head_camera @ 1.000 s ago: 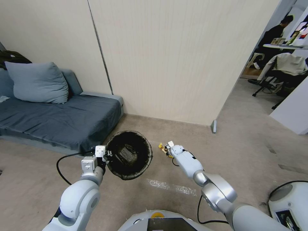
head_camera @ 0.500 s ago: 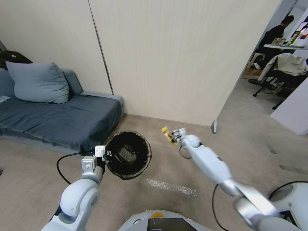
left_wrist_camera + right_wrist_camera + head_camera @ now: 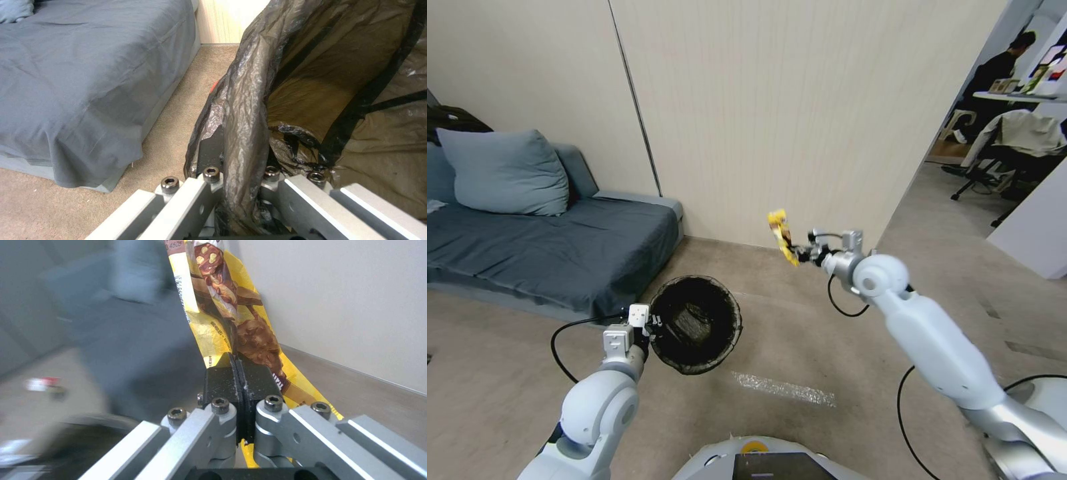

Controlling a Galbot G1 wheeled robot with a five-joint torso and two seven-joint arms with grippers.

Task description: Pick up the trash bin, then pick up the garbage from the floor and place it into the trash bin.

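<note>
The trash bin (image 3: 695, 325), round with a black liner bag, stands just off the sofa's corner. My left gripper (image 3: 650, 325) is shut on its near-left rim; in the left wrist view the fingers (image 3: 209, 146) pinch the liner-covered rim (image 3: 242, 110). My right gripper (image 3: 804, 254) is up in the air to the right of the bin and beyond it, in front of the wall. It is shut on a piece of garbage, a yellow and brown snack wrapper (image 3: 780, 236) that stands up from the pads (image 3: 222, 381). A blurred red-and-white packet (image 3: 42, 384) lies on the floor.
A dark grey sofa (image 3: 554, 247) with a pillow (image 3: 500, 173) runs along the left, close to the bin. The beige wall (image 3: 774, 120) is straight ahead. A shiny strip (image 3: 784, 388) lies on the carpet near my base. Office chairs (image 3: 1014, 153) stand through the opening at right.
My right arm has lifted the yellow wrapper from the floor beside the bin, up and away toward the wall. The left gripper and the bin have stayed put.
</note>
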